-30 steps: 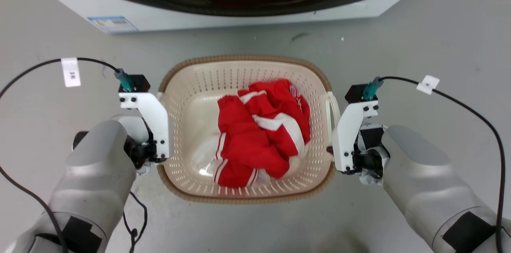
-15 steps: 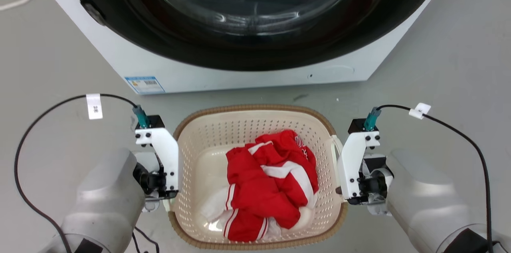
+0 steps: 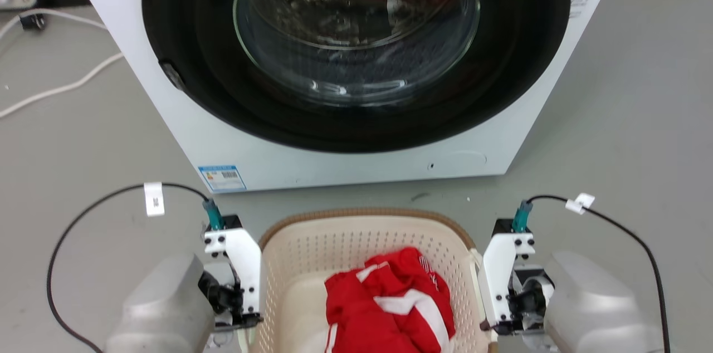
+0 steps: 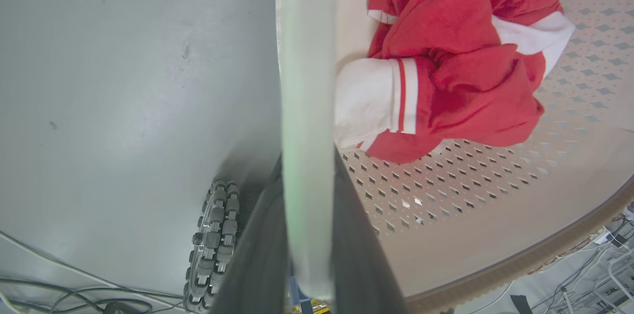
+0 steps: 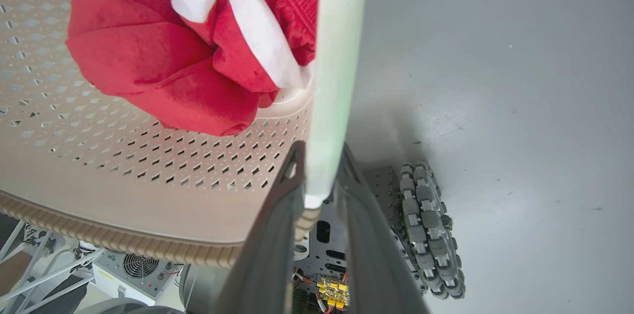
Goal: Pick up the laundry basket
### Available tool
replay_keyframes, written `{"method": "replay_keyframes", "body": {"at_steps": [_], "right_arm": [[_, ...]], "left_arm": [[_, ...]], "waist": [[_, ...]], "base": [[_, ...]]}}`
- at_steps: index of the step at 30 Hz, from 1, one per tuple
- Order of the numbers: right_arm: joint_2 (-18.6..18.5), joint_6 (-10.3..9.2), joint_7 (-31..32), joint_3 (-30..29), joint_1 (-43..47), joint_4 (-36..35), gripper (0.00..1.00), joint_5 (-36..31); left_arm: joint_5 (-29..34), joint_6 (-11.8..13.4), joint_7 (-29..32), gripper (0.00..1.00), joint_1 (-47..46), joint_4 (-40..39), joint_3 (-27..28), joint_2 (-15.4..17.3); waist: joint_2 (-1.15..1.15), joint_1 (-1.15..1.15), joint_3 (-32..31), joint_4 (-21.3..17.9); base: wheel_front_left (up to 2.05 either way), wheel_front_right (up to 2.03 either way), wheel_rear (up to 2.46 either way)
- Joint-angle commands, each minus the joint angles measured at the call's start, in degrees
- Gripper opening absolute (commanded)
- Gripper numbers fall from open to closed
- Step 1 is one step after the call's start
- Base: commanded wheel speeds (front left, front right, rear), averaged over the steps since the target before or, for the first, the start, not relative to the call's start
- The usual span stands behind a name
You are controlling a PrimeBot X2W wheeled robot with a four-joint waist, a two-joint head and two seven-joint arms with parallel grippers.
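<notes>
The laundry basket [image 3: 365, 214] is cream with small holes and a brown woven-look rim, at the bottom middle of the head view in front of the washer. A crumpled red and white garment [image 3: 390, 308] lies inside it. My left gripper [image 4: 307, 160] is shut on the basket's white left handle [image 4: 304, 56], which runs up between the two dark fingers. My right gripper [image 5: 321, 155] is shut the same way on the white right handle [image 5: 337, 56]. In the head view both white wrist mounts [image 3: 239, 269] flank the basket's sides.
A white front-loading washing machine [image 3: 501, 163] with a dark round glass door [image 3: 356, 30] stands just beyond the basket. White cables [image 3: 55, 88] lie on the grey floor at far left. My base wheels [image 4: 218, 239] [image 5: 431, 235] show beside the basket.
The whole head view has shifted: basket and grippers sit lower in the picture and much more of the washer shows. Both grippers keep their hold on the handles.
</notes>
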Motion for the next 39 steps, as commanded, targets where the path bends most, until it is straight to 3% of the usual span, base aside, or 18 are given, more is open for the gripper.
{"method": "replay_keyframes", "body": {"at_steps": [1,12,39], "right_arm": [[1.0,0.2,0.2,-0.3,0.9,-0.6,0.0,-0.3],[0.9,0.2,1.6,-3.2,5.0,-0.6,0.0,-3.3],[0.4,0.19,2.1,-9.8,0.9,-0.5,0.0,-12.0]], "left_arm": [[-0.9,-0.7,0.5,0.0,0.8,-0.5,0.0,-1.8],[-3.3,-0.7,0.9,0.0,5.2,0.4,-0.5,-3.6],[-4.4,-0.7,-4.2,0.0,2.4,-0.1,-2.7,-2.4]], "waist": [[0.0,0.01,-2.3,0.1],[0.0,0.01,-8.3,0.3],[0.0,0.01,-9.7,0.7]], "base": [[0.0,0.0,0.0],[0.0,0.0,0.0],[0.0,0.0,0.0]]}}
